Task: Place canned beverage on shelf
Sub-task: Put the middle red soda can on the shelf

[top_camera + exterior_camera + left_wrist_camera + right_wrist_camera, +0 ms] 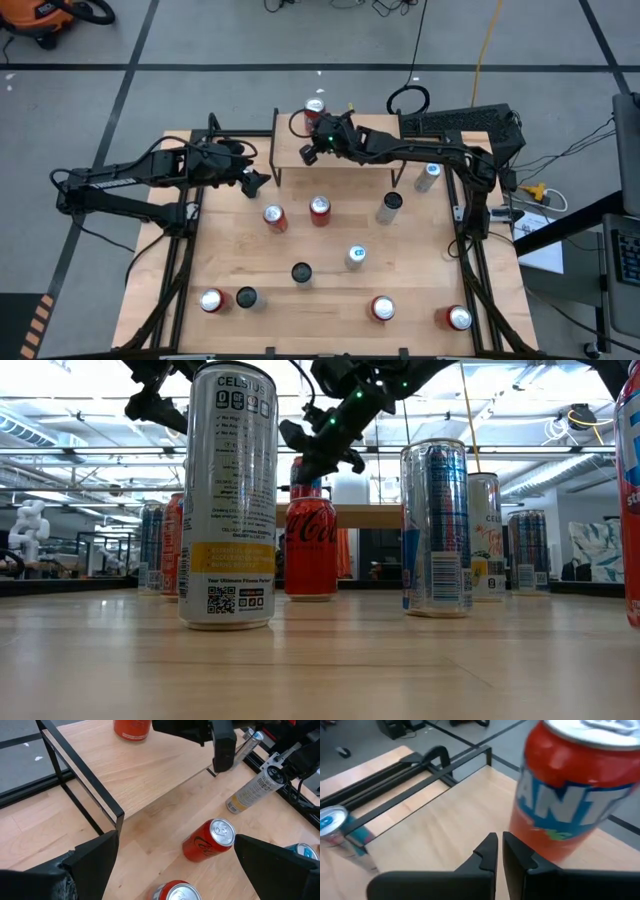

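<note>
Right tool point(498, 851) pinched shut beside glossy orange can point(570, 795).

The right gripper point(499, 851) hangs over the shelf point(440, 827), fingers pressed together. An orange can point(570, 790), seemingly Fanta, stands on the shelf just beyond them. A blue-and-silver can point(337, 832) stands beside the shelf.

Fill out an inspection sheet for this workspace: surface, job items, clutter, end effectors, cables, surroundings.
Surface: wooden table, no spills seen.
Job's things: shelf at the far edge; one orange can standing on it.
Clutter: about a dozen other cans scattered upright on the table, among them a Coca-Cola can and a white can.
End effectors: left end effector open, empty, beside the shelf; right end effector shut, empty, over the shelf next to the orange can.
Cables: yellow cable on the floor.
Surroundings: grey floor with black tape lines; orange vacuum.
</note>
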Action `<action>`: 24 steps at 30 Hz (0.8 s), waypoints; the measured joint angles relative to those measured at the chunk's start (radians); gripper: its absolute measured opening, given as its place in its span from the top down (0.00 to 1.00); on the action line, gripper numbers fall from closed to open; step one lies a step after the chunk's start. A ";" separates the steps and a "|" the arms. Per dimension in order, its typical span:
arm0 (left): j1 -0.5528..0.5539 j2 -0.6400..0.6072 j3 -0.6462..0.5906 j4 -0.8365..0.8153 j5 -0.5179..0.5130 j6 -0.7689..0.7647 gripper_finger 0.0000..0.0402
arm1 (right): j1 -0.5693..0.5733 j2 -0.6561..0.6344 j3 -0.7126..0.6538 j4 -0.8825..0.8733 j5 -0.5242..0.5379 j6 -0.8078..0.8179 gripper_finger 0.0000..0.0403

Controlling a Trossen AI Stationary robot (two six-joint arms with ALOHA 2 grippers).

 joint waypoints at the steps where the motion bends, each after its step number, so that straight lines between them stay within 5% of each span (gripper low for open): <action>1: 0.000 0.000 0.000 0.000 0.000 0.000 0.00 | -0.004 0.000 0.000 0.000 0.013 0.000 0.98; 24: 0.000 0.000 0.000 -0.002 0.000 0.007 0.00 | -0.031 0.000 0.000 -0.001 0.043 0.002 0.98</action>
